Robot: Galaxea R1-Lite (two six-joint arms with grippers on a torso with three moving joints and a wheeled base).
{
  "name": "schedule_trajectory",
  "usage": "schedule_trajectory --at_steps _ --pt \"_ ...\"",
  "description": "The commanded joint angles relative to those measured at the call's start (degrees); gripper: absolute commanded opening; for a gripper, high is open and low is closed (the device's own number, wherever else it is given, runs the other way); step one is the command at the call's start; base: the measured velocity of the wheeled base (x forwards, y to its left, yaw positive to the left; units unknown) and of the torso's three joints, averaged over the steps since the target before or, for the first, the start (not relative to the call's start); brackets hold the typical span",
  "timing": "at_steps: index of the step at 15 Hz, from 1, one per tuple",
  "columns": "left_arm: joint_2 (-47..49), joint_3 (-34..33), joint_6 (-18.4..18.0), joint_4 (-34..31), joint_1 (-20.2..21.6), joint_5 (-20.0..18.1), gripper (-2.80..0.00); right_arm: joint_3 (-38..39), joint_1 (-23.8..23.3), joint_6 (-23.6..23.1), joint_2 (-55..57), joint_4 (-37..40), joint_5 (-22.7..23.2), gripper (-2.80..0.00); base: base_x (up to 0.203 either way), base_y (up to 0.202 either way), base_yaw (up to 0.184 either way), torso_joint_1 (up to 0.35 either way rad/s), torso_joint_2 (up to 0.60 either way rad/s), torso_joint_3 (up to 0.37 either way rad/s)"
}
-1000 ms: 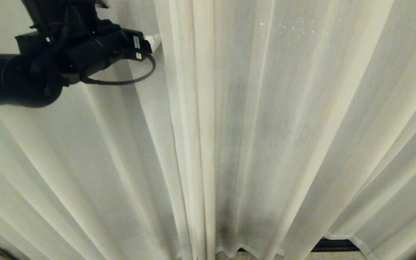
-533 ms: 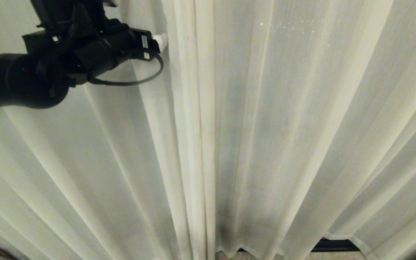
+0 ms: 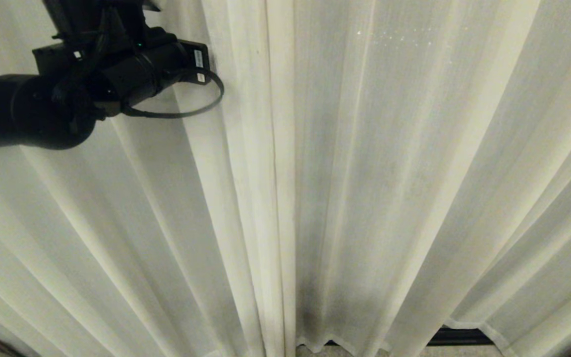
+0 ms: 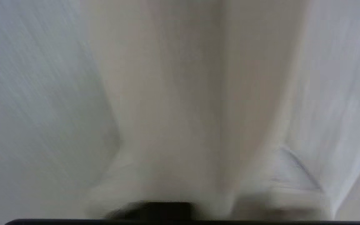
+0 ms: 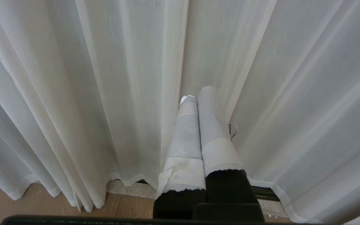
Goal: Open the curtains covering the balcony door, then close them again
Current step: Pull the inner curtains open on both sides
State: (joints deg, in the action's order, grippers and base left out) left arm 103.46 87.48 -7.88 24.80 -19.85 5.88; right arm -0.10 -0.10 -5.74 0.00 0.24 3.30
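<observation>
the left pincer (image 3: 208,54), its white fingertips visible a moment ago, now sits buried in a fold of the curtains (image 3: 365,173) near their centre seam; whether it grips cloth cannot be told. the curtains hang drawn, opening not yet begun. the right pincer (image 5: 195,100) stays clenched, empty, low.

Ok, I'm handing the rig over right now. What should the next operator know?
Left end effector: raised, pressed into the centre fold of the cream-white pleated floor-length curtains; grip unconfirmed.
Right end effector: shut, empty, parked low near the hem.
The curtains hang across the balcony door; only a dark strip shows under the hem.
Done: nothing opened yet.
Left: draw them open, then close them.
</observation>
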Motion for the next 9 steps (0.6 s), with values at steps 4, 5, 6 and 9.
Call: schedule_trajectory --at_steps 4,5,6,9 --pt "-2.11 -0.55 -2.01 0.08 2.07 1.49 -2.8 0.01 0.01 -0.06 0.09 0.02 0.04 -2.8 0.0 0.0 0.0 0.0 0.0 0.0" --pt "-2.5 -0.55 -2.18 0.11 2.75 1.5 -2.8 0.01 0.01 -0.06 0.09 0.02 0.04 -2.8 0.0 0.0 0.0 0.0 0.0 0.0" --pt "-3.22 -0.68 -2.61 0.09 3.6 1.45 -2.8 0.01 0.01 -0.06 0.09 0.02 0.04 -2.8 0.0 0.0 0.0 0.0 0.0 0.0" --pt "-4.9 -0.81 -2.76 0.08 6.0 1.5 -2.8 0.01 0.01 -0.06 0.09 0.02 0.04 -2.8 0.0 0.0 0.0 0.0 0.0 0.0"
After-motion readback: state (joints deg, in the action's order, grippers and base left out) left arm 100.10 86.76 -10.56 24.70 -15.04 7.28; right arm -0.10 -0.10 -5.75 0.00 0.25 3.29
